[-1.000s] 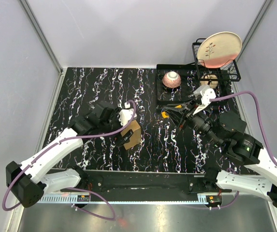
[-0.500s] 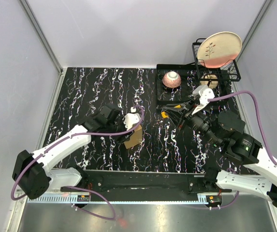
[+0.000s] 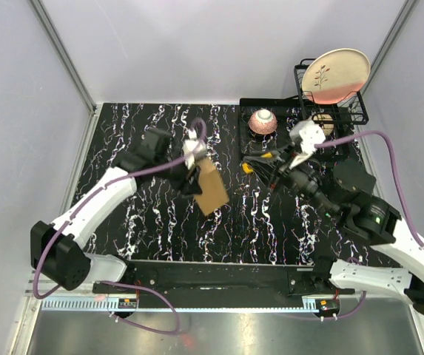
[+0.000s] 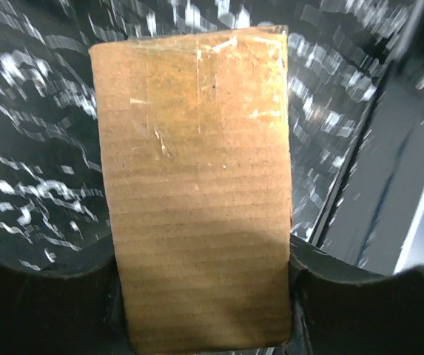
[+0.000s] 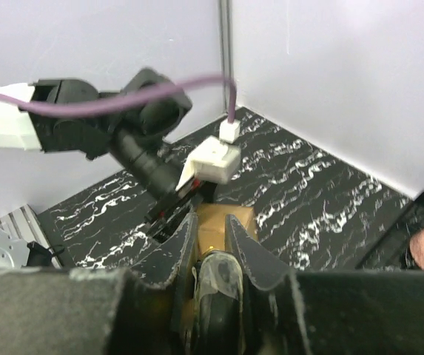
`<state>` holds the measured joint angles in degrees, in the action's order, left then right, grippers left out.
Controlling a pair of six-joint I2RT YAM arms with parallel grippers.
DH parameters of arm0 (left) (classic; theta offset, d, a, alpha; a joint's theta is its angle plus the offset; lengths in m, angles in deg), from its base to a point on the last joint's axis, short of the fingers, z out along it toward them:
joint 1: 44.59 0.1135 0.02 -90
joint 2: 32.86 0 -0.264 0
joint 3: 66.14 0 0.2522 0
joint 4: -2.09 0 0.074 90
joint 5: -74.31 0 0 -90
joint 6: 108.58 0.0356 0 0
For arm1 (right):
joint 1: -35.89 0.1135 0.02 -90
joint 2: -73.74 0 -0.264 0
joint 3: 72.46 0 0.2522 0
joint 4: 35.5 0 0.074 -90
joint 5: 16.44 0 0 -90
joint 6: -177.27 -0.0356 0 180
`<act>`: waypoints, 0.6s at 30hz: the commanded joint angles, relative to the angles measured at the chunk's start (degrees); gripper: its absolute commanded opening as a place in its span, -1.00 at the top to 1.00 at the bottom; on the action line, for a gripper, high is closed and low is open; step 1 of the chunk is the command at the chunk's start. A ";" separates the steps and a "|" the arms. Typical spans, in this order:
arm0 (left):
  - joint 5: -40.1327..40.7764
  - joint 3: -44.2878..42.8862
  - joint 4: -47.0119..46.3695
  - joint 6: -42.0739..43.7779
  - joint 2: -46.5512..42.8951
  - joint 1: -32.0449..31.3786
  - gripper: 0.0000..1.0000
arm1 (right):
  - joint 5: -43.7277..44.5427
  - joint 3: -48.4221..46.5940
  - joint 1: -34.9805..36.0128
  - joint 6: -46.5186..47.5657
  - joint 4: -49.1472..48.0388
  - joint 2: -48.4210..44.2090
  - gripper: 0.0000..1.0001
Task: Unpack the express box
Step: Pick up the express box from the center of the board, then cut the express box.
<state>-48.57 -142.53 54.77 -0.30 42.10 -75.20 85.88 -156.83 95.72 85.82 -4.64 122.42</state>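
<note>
Big black table (image 3: 123,126) with white marble-style veins takes up most of the cell. In its far right corner there's a black wire dish rack (image 3: 356,111) with a round cream plate (image 3: 336,74) standing upright in it. The small flat brown cardboard express box (image 4: 197,185) is over the middle of the table, tilted, with the left gripper (image 3: 195,176) clamped on it. A little round pink bowl (image 3: 263,121) sits just left of the rack. The right gripper (image 5: 210,225) is squeezed onto a yellow utility knife (image 3: 248,167), near the box with a gap between them.
</note>
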 commanded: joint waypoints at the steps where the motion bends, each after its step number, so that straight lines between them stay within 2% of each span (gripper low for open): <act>1: -22.29 -14.95 0.81 -8.16 -0.78 6.43 0.54 | -4.32 -10.83 -0.07 7.07 -1.81 9.75 1.00; 5: -35.80 -16.65 -2.25 -16.58 -2.45 9.86 0.56 | -5.99 -14.55 0.02 14.26 -4.26 13.45 1.00; 7: -39.78 -14.64 -9.27 -21.41 -3.15 11.53 0.57 | -6.69 -15.87 0.19 16.65 -4.97 14.24 1.00; 8: -42.76 -13.67 -12.52 -27.45 -3.33 11.97 0.56 | -6.69 -16.22 0.54 19.70 -5.15 14.94 1.00; 9: -44.01 -12.53 -20.81 -31.17 -3.76 12.50 0.56 | -6.78 -16.31 1.07 21.56 -6.28 15.12 1.00; 11: -46.72 -8.75 -29.91 -42.55 -3.68 13.12 0.56 | -6.34 -16.14 2.65 27.61 -7.87 15.65 1.00; 12: -47.88 -8.30 -34.82 -45.33 -2.37 13.12 0.53 | -5.73 -16.14 3.18 29.47 -9.01 15.65 1.00; 14: -48.68 -7.68 -36.89 -48.77 -1.05 13.73 0.54 | -5.99 -16.58 4.93 34.55 -9.98 15.65 1.00; 18: -48.42 -7.07 -37.08 -50.19 0.53 14.00 0.56 | -7.30 -17.72 7.22 40.12 -11.04 16.35 1.00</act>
<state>-91.91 -149.79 26.77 -42.20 41.72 -61.84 79.93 -171.08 100.73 115.56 -10.54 138.55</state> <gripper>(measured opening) 0.534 0.240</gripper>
